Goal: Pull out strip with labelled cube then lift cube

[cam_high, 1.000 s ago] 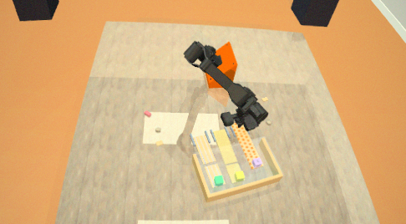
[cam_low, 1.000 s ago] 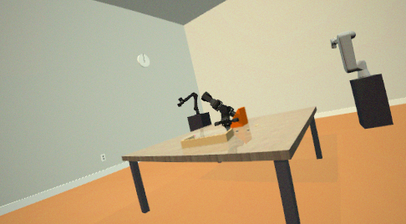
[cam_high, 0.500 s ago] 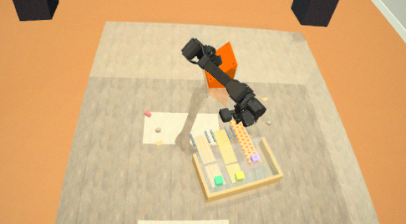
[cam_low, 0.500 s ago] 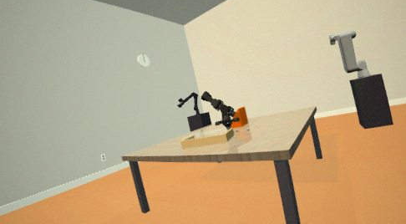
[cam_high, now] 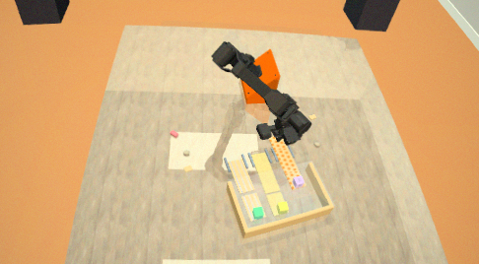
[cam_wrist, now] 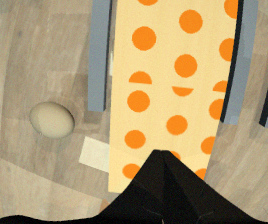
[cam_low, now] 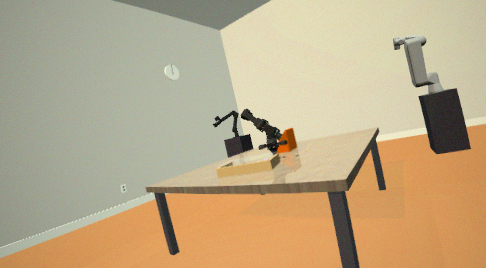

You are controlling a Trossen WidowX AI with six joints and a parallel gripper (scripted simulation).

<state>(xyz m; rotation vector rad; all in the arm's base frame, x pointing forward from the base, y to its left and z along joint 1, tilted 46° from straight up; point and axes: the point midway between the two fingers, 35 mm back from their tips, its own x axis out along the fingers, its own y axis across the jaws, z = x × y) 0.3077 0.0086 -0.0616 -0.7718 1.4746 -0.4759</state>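
A cream strip with orange dots [cam_high: 285,158] [cam_wrist: 160,65] shows a seam across it and runs out of the open side of the wooden tray [cam_high: 288,224] [cam_low: 247,168]. A purple cube [cam_high: 298,181] sits at its inner end; its label cannot be made out. My gripper [cam_high: 277,138] [cam_wrist: 159,157] is shut, its tips together over the strip's outer end; no part of the strip shows between them. A striped strip [cam_high: 242,176] and a plain yellow strip [cam_high: 266,173] each show a gap. A green cube [cam_high: 258,213] and a yellow cube [cam_high: 282,207] sit on their inner pieces.
Blue-grey rails [cam_wrist: 99,55] [cam_wrist: 241,65] flank the dotted strip. A pebble [cam_wrist: 52,120] lies beside it. A white sheet [cam_high: 236,151], a second pebble [cam_high: 186,153] and a red piece [cam_high: 173,133] lie to the tray's left and back. The orange base block [cam_high: 271,70] stands behind.
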